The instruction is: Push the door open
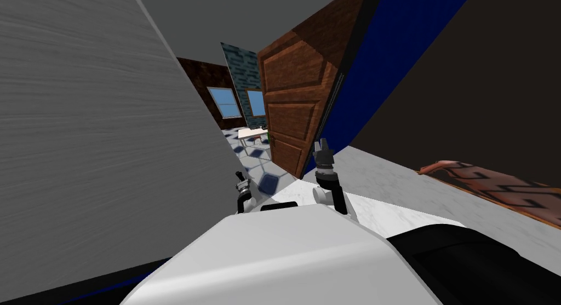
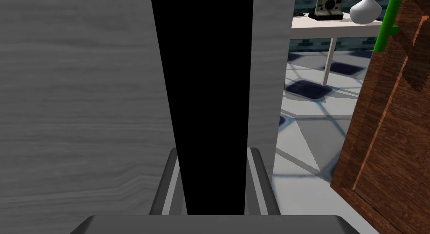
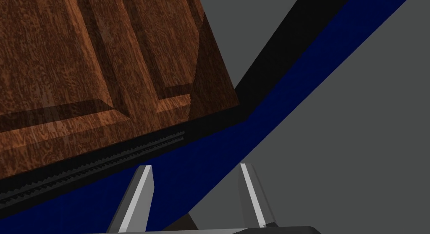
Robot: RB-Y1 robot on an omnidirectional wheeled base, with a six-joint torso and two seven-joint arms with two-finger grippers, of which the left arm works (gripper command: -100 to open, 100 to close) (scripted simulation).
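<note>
Nearest to us, our left gripper hangs with its fingers closed on a black object, close by the grey grained wall that crowds our left side. Our right gripper is raised, fingers apart and empty, aimed at the door's dark edge; we cannot tell whether it touches. A patterned rug lies on the pale floor to our right. The door stands ahead and slightly right, ajar: reddish-brown wood with raised panels, backed by a deep blue wall. A green bar sits by its edge. Through the gap runs a tiled floor, then a white table bearing an instant camera and a white vase.
</note>
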